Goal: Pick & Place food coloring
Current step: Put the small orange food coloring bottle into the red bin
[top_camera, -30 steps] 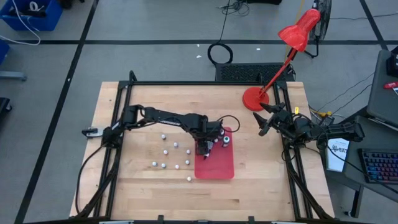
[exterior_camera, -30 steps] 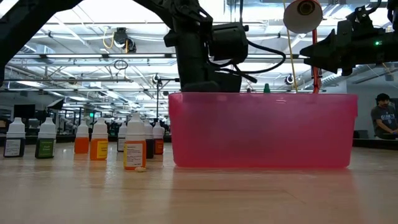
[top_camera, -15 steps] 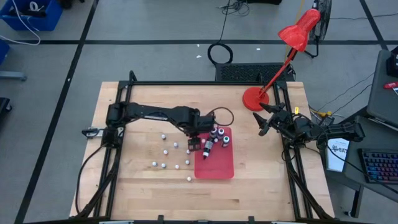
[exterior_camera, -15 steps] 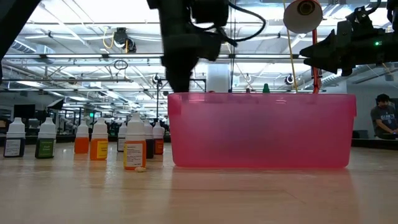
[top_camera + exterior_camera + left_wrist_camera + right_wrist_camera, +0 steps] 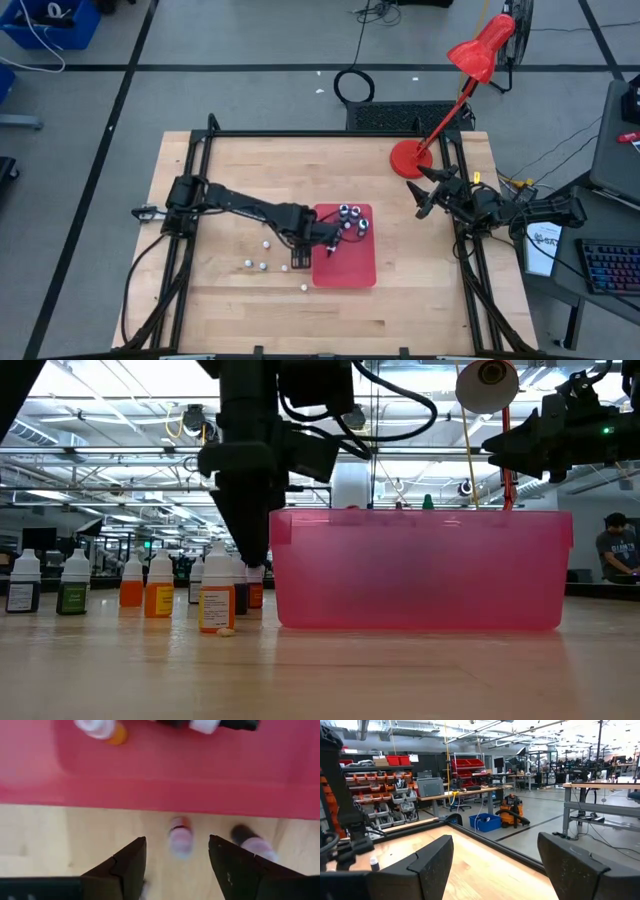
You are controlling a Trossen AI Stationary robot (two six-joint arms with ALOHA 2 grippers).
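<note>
Several food coloring bottles wait on a wooden table beside a pink tray as the left gripper lowers over one of them.

Nearest in the low view, a loose bottle (image 5: 216, 605) stands on the table (image 5: 230, 305), with more in a row behind. The left gripper (image 5: 176, 851) hangs with fingers partly apart, holding nothing, straddling a small bottle (image 5: 180, 836) just outside the tray (image 5: 348, 270) wall; a second bottle (image 5: 252, 842) stands close beside it. One finger could clip that neighbour or the tray wall and topple both. Farther on, a few bottles (image 5: 352, 220) already lie in the tray. Beyond it, the right gripper (image 5: 424, 205) waits wide open and empty at the table's right edge, near a red lamp (image 5: 478, 55).
</note>
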